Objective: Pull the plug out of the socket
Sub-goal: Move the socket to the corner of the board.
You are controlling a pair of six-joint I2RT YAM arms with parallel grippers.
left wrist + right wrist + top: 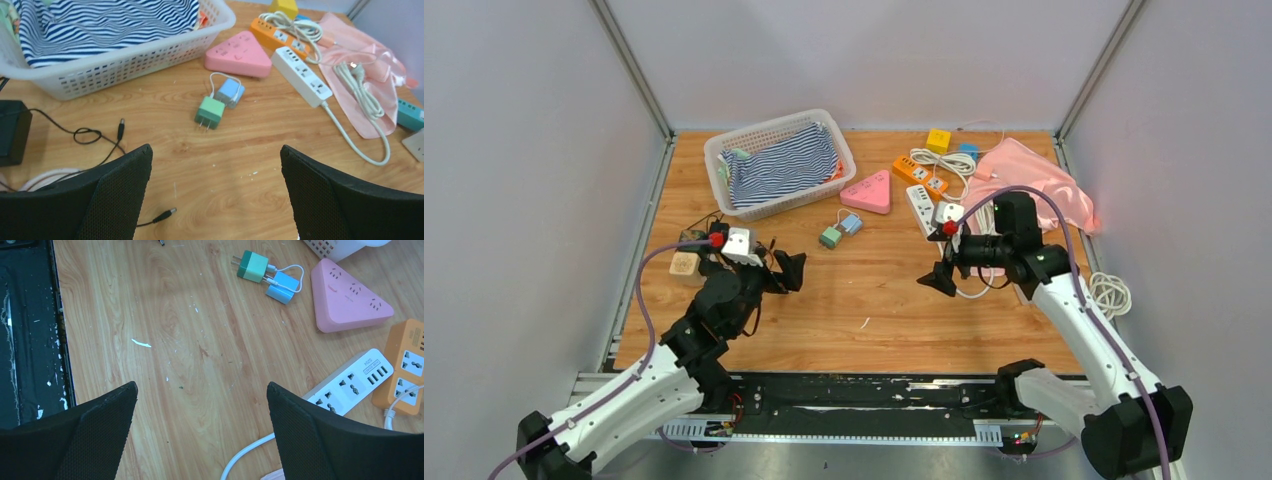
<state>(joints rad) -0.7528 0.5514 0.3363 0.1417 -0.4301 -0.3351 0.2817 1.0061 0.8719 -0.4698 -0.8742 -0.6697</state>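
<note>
Wide open and holding nothing on both sides, with the right end effector [937, 280] nearer than the left end effector [791, 272] to the corded orange socket strip [919, 172], straight ahead just past the white strip [921, 205].

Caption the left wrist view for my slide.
Open left end effector facing green charger, pink socket and white power strip.

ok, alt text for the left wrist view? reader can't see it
The left gripper hangs open over a wooden table, its black fingers framing a green adapter and a blue adapter. Beyond them lie a pink triangular socket block and a white power strip, with a white basket of striped cloth at upper left.
</note>
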